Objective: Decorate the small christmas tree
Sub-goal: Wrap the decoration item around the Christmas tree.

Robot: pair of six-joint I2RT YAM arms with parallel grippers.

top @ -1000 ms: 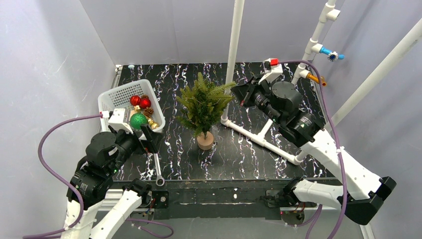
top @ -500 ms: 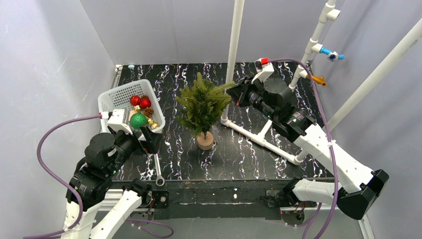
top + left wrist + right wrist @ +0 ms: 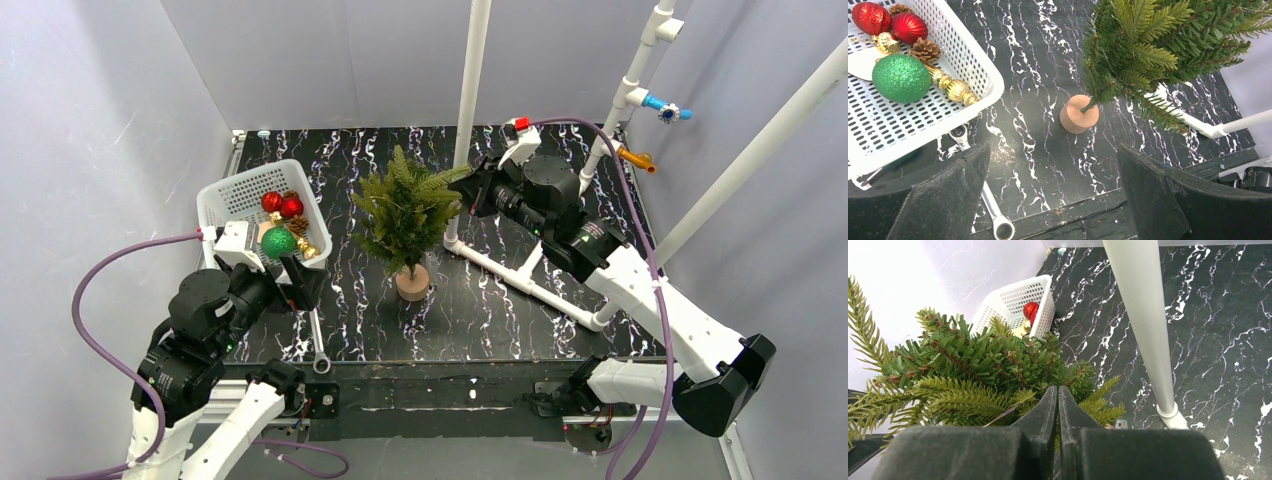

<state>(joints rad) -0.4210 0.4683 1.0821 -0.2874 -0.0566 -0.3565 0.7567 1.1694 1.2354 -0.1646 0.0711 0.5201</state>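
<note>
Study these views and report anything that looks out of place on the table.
A metal wrench lies flat on the black table, one end right beside the white basket of ornaments. A workshop tool among Christmas decorations looks out of place. Nothing appears spilled or broken.

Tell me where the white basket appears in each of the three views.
Top external: the white basket is at left centre, left of the small christmas tree.
Left wrist: the white basket fills the upper left corner; the small christmas tree is at upper right.
Right wrist: the white basket is at upper centre, beyond the small christmas tree.
Shared landmark: the small christmas tree.
</note>
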